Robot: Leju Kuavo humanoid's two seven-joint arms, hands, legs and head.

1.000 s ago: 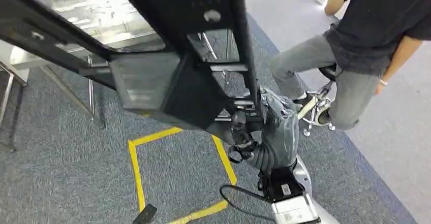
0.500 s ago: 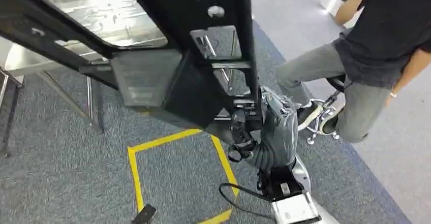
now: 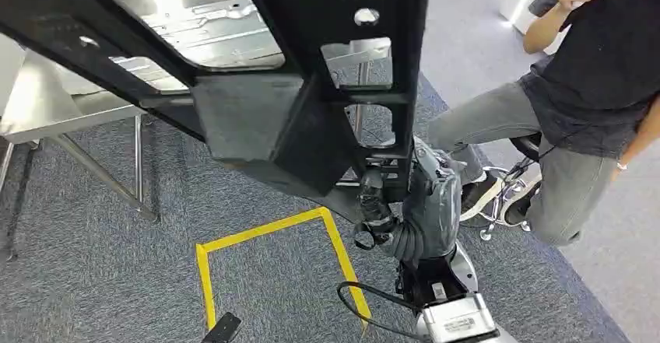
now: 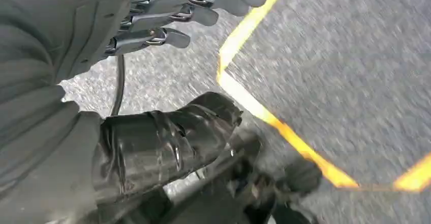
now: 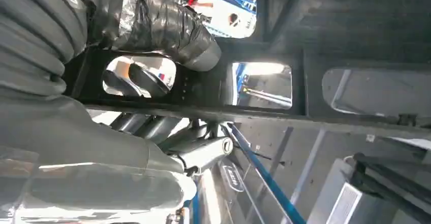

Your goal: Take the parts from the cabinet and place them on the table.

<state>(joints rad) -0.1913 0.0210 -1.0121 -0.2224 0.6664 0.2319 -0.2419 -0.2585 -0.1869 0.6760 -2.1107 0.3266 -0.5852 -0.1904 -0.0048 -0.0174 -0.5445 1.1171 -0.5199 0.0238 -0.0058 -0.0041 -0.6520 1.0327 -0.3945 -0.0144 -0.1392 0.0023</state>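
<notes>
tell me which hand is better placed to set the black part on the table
Right. The right hand already grips the black part, held in front of the steel table. The left hand holds nothing, its fingers apart above the carpet.

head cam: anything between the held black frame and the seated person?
Yes; the right robot hand is between the black frame it holds and the person in the head view.

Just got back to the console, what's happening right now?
The robot is carrying a big black metal frame, gripped at its lower end by the right robot hand. The frame is raised in front of the shiny metal table, not set down yet. The left robot hand hangs free above the grey carpet with yellow tape, fingers apart, holding nothing. A person sits close by on the right.
</notes>
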